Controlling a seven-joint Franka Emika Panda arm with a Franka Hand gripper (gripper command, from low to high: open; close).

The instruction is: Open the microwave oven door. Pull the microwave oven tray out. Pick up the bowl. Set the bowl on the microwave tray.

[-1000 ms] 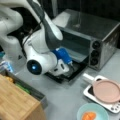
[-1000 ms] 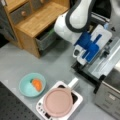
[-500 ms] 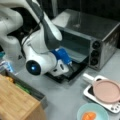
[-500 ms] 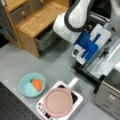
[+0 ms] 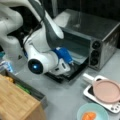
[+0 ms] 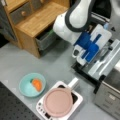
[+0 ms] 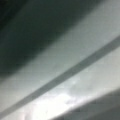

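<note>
The silver microwave oven [image 5: 95,27] stands at the right in both front views [image 6: 110,95]. Its microwave oven door [image 5: 75,72] lies folded down flat in front of the opening [image 6: 86,73]. My gripper [image 5: 71,62], with a blue housing, reaches over the lowered door into the oven's mouth [image 6: 93,53]. I cannot tell the microwave oven tray apart there; the hand covers that spot. The wrist view is filled by blurred grey metal with a dark band. The pale teal bowl [image 5: 83,112] with its orange lump sits on the table, away from the gripper [image 6: 26,87].
A pink pan [image 5: 106,91] [image 6: 58,101] rests on a white slab beside the bowl. A wooden cabinet [image 5: 17,102] with an open drawer [image 6: 46,40] stands at the left, close to the arm.
</note>
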